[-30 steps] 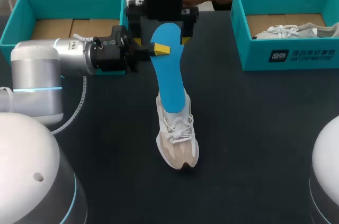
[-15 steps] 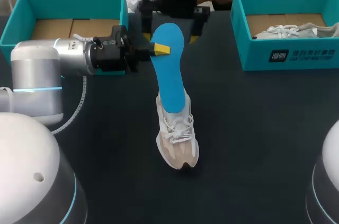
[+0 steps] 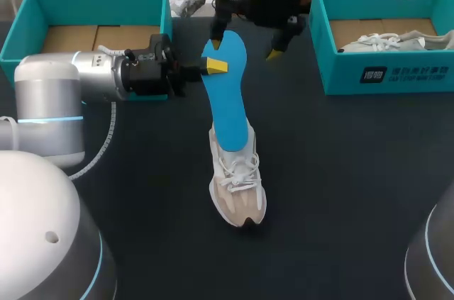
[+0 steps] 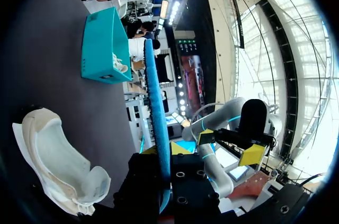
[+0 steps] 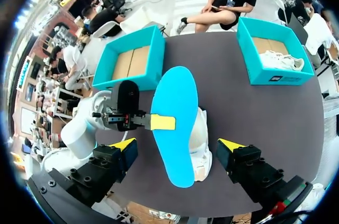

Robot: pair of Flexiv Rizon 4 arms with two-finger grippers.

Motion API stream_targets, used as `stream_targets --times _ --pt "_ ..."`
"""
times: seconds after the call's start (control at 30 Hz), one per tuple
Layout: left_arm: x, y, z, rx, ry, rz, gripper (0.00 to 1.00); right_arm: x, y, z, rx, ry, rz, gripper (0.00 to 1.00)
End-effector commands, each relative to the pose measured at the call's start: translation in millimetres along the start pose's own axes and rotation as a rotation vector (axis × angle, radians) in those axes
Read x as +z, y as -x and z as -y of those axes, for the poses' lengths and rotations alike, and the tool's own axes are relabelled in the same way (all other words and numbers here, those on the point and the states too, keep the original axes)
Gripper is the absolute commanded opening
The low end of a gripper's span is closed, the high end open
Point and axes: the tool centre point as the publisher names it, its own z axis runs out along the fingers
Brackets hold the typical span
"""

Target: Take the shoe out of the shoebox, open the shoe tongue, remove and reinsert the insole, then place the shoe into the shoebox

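Blue insole [image 3: 228, 94] stays pinched by the left fingers [image 3: 216, 66] over the heel of the shoe [image 3: 237, 179], which lies on the worktop [image 3: 340, 172], toe toward 6 o'clock. The right fingers [image 3: 274, 52], spread wide and empty, are only starting to move off the insole's top. The box at 10 o'clock [image 3: 25, 23] shows only cardboard [image 3: 92, 36]; the box at 2 o'clock [image 3: 397, 76] holds a second shoe [image 3: 397, 41].

I see one big table [image 3: 355, 186] with a flat, dark top, almost black. It fills nearly my whole head view and runs on to both sides. The light on it is soft, and its top does not shine.
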Motion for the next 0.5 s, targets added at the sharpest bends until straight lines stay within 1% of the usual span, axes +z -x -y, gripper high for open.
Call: stream_targets --times 0.03,0.2,0.23,0.37,0.5 --pt "0 -0.2 -1 0.0 -0.002 0.002 0.0 0 14.2 3.1 -0.014 0.006 -0.357 1.0" --pt "0 -0.2 -1 0.0 -0.002 0.002 0.0 4 18.9 5.4 -0.072 -0.027 -0.46 1.0" --pt "0 -0.2 -1 0.0 -0.002 0.002 0.0 5 19.1 5.9 -0.077 -0.025 -0.477 1.0" --pt "0 -0.2 -1 0.0 -0.002 0.002 0.0 4 22.2 6.2 -0.087 -0.007 -0.598 1.0" --pt "0 -0.2 -1 0.0 -0.002 0.002 0.0 3 26.7 4.2 -0.081 -0.003 -0.668 1.0"
